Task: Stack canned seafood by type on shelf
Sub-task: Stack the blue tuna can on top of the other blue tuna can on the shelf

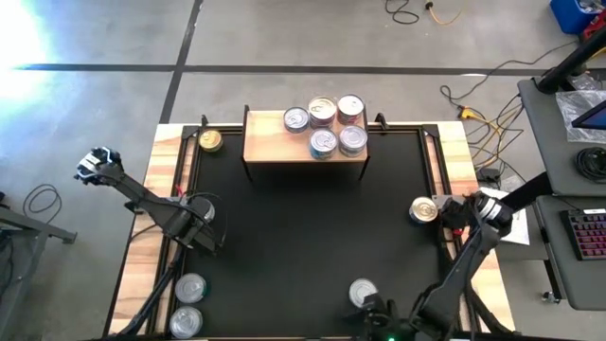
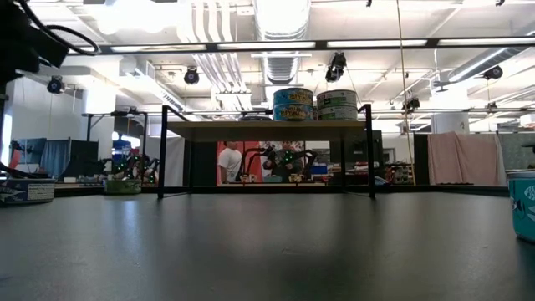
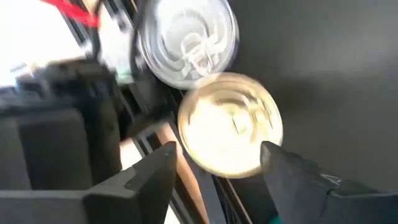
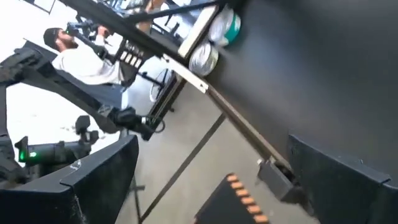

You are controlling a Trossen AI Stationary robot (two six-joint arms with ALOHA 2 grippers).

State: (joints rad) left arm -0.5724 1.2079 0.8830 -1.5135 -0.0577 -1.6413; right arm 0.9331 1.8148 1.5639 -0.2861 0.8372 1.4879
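The shelf (image 1: 305,150) stands at the mat's far edge with several silver-lidded cans (image 1: 325,126) on top; they also show in the low view (image 2: 314,104). My left gripper (image 3: 217,158) is open at the mat's left edge and points down. Below it sits a gold-lidded can (image 3: 230,124), beyond its fingertips, touching neither finger. A silver-lidded can (image 3: 186,40) lies just beyond that one. My right gripper (image 4: 211,186) is wide open at the mat's near edge, beside a silver-lidded can (image 1: 423,209) that rests on the mat.
A gold-lidded can (image 1: 210,141) sits left of the shelf. Two silver cans (image 1: 189,303) lie at the near left and one (image 1: 363,293) near the front middle. The black mat's (image 1: 312,237) middle is bare. A person (image 4: 81,59) shows beyond the table.
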